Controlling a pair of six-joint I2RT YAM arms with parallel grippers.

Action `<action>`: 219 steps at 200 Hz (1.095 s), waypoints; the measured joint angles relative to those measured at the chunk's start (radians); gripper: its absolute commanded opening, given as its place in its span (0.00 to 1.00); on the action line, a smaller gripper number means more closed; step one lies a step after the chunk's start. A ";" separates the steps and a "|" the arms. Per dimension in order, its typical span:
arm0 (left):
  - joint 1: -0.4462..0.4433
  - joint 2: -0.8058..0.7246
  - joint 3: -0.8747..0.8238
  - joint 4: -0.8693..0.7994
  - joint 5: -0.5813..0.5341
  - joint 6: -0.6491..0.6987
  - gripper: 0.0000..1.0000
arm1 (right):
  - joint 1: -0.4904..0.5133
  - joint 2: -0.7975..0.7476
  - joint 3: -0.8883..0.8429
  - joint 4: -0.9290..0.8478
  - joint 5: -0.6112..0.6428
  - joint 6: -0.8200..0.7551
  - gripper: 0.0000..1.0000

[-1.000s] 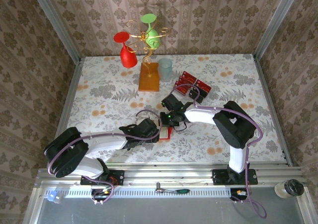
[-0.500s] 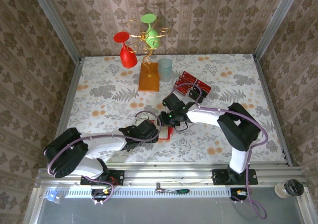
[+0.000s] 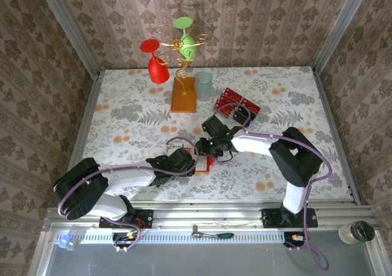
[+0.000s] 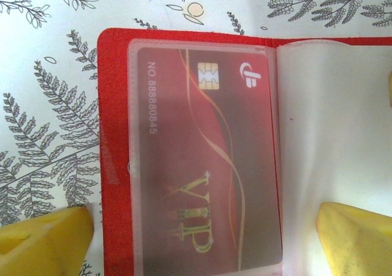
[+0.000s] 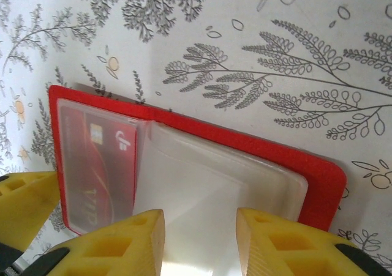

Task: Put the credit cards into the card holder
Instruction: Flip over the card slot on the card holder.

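Your left gripper (image 4: 205, 242) stands wide, with the open wallet (image 4: 113, 135) lying flat between its fingers and one card (image 4: 202, 166) tucked in the clear pocket there. Your right gripper (image 5: 199, 230) shows a narrow gap and holds nothing, its tips over the wallet's pale empty pocket.

Damask-patterned brown walls (image 3: 245, 19) enclose a table (image 3: 135, 104) covered in pale floral cloth.

The left arm (image 3: 174, 163) and right arm (image 3: 215, 145) hide most of the card holder (image 3: 206, 163) from above; we cannot read print on the credit cards (image 3: 237, 104) near the surface's (image 3: 122, 117) far edge
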 measured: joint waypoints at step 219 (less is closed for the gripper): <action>0.000 -0.021 -0.016 0.011 0.001 -0.001 0.95 | -0.007 0.018 -0.005 0.077 -0.059 0.037 0.36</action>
